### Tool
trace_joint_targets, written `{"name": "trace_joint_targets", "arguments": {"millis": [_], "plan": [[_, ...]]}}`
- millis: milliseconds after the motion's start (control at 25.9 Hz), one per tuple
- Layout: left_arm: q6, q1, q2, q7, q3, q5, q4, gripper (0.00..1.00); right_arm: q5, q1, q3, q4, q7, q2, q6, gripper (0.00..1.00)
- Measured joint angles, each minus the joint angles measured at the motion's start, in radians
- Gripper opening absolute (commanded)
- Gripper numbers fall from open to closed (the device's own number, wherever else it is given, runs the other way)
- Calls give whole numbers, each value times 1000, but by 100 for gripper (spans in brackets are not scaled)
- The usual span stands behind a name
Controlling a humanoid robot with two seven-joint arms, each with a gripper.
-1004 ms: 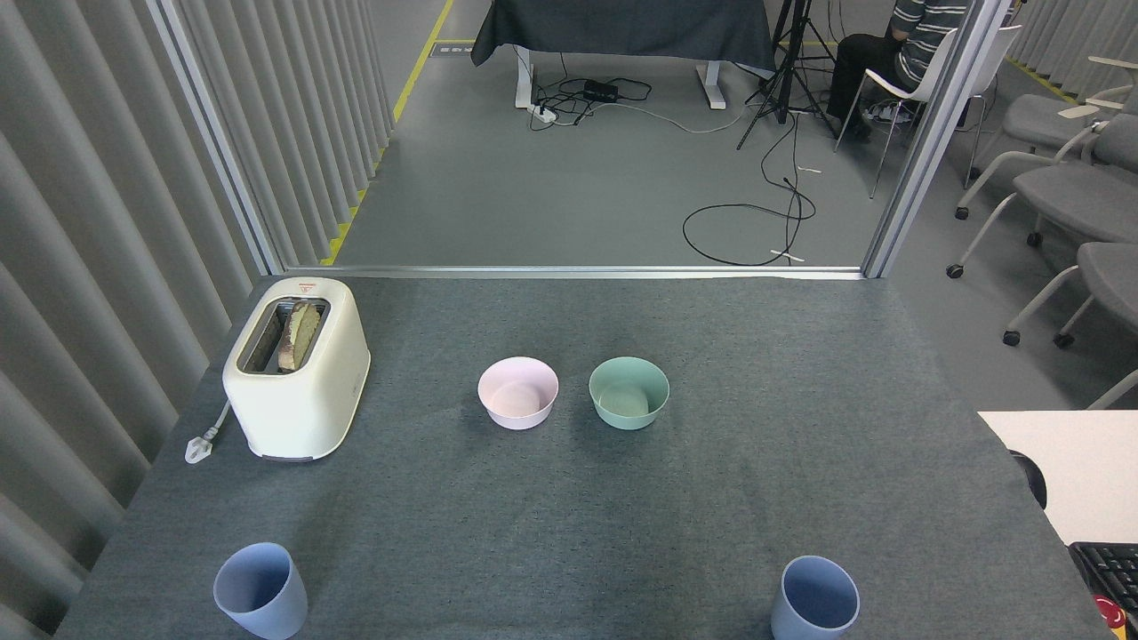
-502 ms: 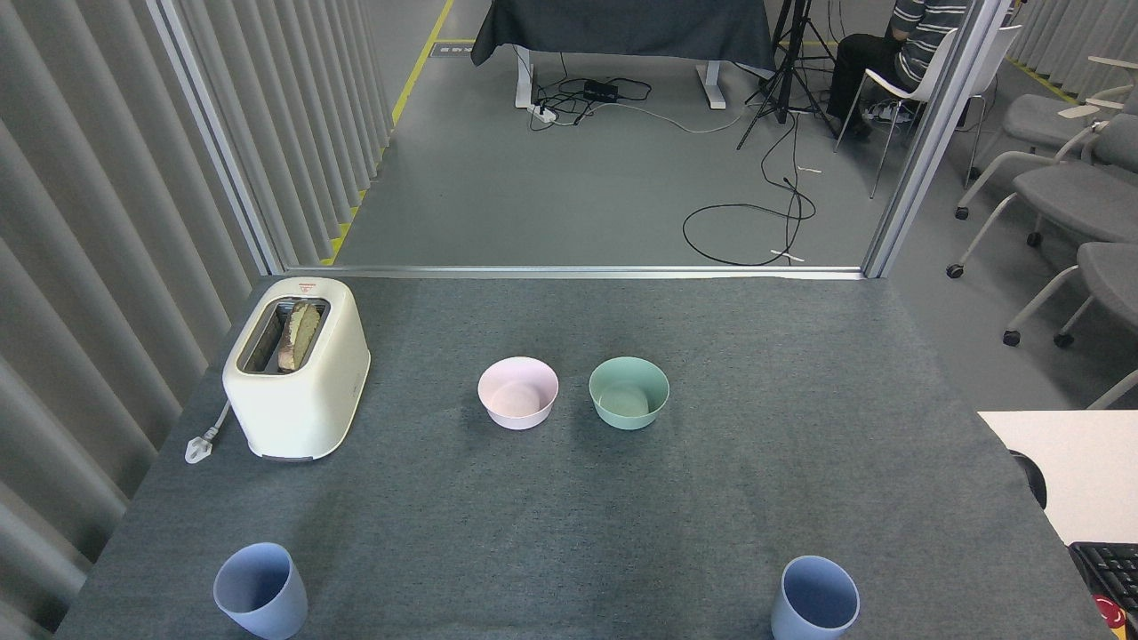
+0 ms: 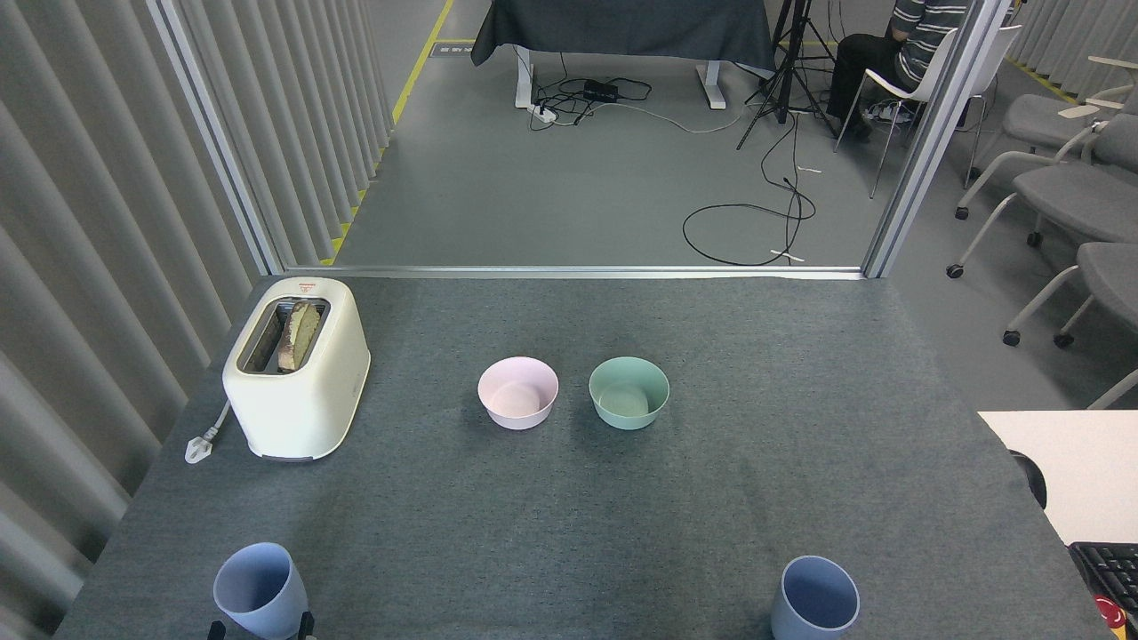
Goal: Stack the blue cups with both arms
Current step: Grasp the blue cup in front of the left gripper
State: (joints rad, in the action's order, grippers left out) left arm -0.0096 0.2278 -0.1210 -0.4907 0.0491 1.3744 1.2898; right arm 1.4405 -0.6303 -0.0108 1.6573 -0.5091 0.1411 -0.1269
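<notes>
Though toaster logo (image 3: 308, 286) illegible, left hand (image 3: 260, 628) apart astride left blue cup (image 3: 259, 587).

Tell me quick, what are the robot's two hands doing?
Left gripper: open, its tips either side of the left cup, not holding it.
Right gripper: not in view.

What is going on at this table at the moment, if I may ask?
A robot is starting to stack two blue cups. The left gripper shows only as two black fingertips at the bottom edge, one on each side of the left cup, not yet closed on it. The right cup stands alone near the right corner; no right gripper is in view. A pink bowl, a green bowl and a toaster sit untouched farther back.
</notes>
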Motion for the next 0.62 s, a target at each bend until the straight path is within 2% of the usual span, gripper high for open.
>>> {"name": "trace_joint_targets", "arguments": {"millis": [347, 386, 425, 463, 618], "plan": [[-1, -61, 0, 12, -10, 1, -42, 99, 1, 0, 1, -5, -3, 0, 0, 100], [-1, -68, 0, 17, -11, 2, -47, 91, 1, 0, 1, -6, -3, 0, 0, 100], [0, -74, -1, 22, -11, 3, -52, 75, 1, 0, 1, -6, -3, 0, 0, 100], [0, -78, -2, 25, -12, 4, -55, 66, 1, 0, 1, -6, -3, 0, 0, 100], [1, -85, -7, 30, -12, 8, -60, 52, 2, 0, 2, -7, -3, 0, 0, 100]]}}
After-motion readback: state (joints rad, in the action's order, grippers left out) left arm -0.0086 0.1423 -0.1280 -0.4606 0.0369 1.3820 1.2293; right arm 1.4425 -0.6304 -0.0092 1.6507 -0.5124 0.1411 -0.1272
